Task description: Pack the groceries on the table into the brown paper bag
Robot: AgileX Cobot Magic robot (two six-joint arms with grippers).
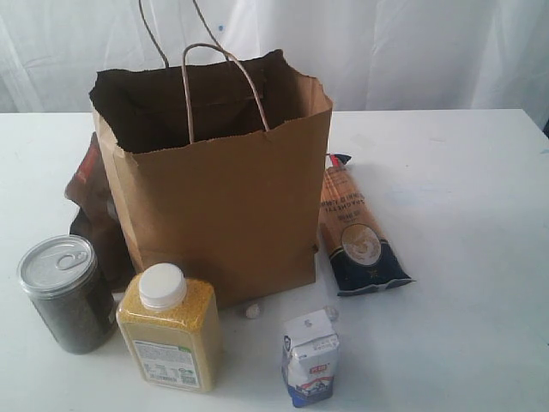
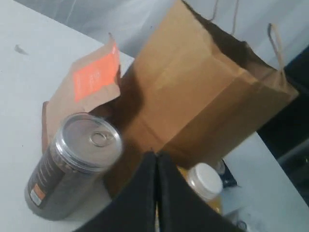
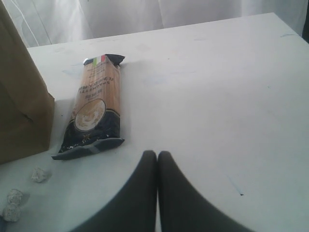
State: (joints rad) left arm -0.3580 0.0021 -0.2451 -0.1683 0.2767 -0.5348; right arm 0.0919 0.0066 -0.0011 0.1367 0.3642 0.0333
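Left gripper [image 2: 155, 157]: dark fingers pressed together, nothing between them. Right gripper [image 3: 157, 155]: the same, fingers closed on nothing, well above bare table [image 1: 463, 257]. Neither gripper appears in the exterior view. Brown paper bag [image 1: 223, 197] stands upright at centre of the exterior frame, mouth open, loop handles raised. Dark-brown pouch [image 1: 90, 202] with a red label is upright at centre left, partly hidden behind the bag's left side. Silver-lidded clear can [image 1: 67, 296] stands at lower left, pull-tab lid on top, dark contents. White-capped yellow grain bottle [image 1: 170, 330] stands just right of the can, in front of the bag's lower left corner. Small white-blue carton [image 1: 310, 356] is upright at lower centre, apart from the bag. Long orange-navy packet [image 1: 353, 227] lies flat just right of the bag, navy end toward the bottom edge. Small white crumpled scrap [image 1: 252, 311] sits at the bag's foot.
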